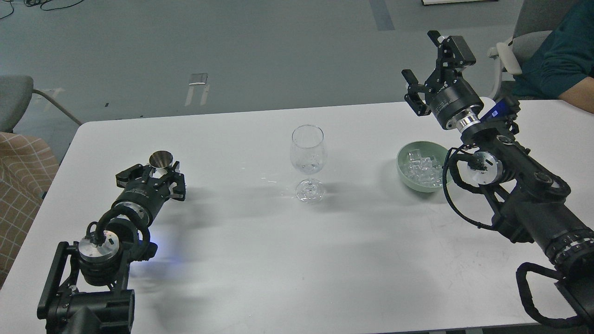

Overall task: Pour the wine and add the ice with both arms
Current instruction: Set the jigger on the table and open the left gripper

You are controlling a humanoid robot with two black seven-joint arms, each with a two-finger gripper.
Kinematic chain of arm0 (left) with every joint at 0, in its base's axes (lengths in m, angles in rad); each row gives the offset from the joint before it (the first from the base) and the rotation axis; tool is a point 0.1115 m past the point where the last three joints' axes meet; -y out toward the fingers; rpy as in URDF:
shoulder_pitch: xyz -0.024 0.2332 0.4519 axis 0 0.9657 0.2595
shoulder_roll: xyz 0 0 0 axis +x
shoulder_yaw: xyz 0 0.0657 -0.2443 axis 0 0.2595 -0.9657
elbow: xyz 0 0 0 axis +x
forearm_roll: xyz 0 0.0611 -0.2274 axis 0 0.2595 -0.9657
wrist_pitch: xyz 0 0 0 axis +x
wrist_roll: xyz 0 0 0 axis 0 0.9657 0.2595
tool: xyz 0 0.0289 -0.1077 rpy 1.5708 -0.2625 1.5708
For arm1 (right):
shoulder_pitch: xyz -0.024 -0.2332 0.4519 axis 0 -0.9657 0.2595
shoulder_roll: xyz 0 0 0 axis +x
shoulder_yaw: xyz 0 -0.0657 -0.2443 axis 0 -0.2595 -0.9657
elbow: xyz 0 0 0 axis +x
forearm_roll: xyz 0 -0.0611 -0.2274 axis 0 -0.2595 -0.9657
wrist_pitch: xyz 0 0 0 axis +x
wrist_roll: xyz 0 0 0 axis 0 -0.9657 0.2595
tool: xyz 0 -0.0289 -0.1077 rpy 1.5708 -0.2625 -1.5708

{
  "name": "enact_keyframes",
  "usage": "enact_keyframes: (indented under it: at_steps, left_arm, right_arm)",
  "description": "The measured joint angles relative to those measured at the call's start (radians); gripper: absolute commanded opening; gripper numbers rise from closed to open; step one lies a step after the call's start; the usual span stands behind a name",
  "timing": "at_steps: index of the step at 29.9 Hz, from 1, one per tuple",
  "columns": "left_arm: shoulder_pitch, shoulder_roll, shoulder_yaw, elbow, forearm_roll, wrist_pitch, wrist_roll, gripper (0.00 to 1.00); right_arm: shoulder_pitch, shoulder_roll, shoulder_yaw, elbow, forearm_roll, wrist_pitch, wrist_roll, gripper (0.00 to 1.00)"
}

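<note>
At my station's head camera, a white table [260,260] fills the lower view, its far edge running from the rounded left corner across to the right, with grey floor [232,46] beyond.

My left gripper [155,178] rests low near the table's left side, its fingers spread on either side of a small metal cup [160,160]; I cannot tell whether the pads actually press it. The cup stands upright, mouth open to the camera.

A clear wine glass [308,160] stands upright at the table's centre, well apart from both arms, with bare tabletop on every side. A faint glint sits low in its bowl, but I cannot make out whether there is wine in it.

The ice [421,167], a heap of clear cubes, lies in a pale green bowl [404,174] right of the glass, just beside my right arm's [519,185] wrist joint, whose looped cable hangs over the bowl's near right rim.

My right gripper [427,69] is raised above the table's far edge, fingers spread wide and holding nothing.

A seated person's arm in a teal sleeve [561,60] lies at the table's far right corner, near a grey chair [533,32]. Another chair [14,99] and a checked cloth [21,185] sit off the left edge.
</note>
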Motion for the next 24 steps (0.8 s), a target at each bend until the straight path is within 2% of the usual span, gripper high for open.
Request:
enact_keyframes:
  at_steps: [8,15,20,22,24]
  left_arm:
    - [0.000,0.000,0.002,-0.001,0.000,0.000,0.001,0.55]
    - [-0.003,0.000,0.003,-0.002,0.000,0.000,0.002,0.61]
    - [-0.007,0.000,0.003,-0.002,0.001,0.000,0.002,0.78]
    - [-0.008,0.000,0.003,-0.001,0.001,0.000,0.001,0.93]
    - [-0.009,0.000,0.003,-0.001,0.002,0.001,0.001,0.98]
  right_arm:
    - [0.000,0.000,0.000,0.000,-0.001,0.000,0.000,1.00]
    - [0.000,-0.001,0.001,0.000,-0.002,0.000,0.000,1.00]
    - [0.000,-0.001,0.001,-0.001,-0.002,0.000,0.000,1.00]
    - [0.000,-0.001,0.001,-0.001,-0.002,0.000,0.000,1.00]
    - [0.001,-0.001,0.002,-0.002,-0.002,0.000,0.000,1.00]
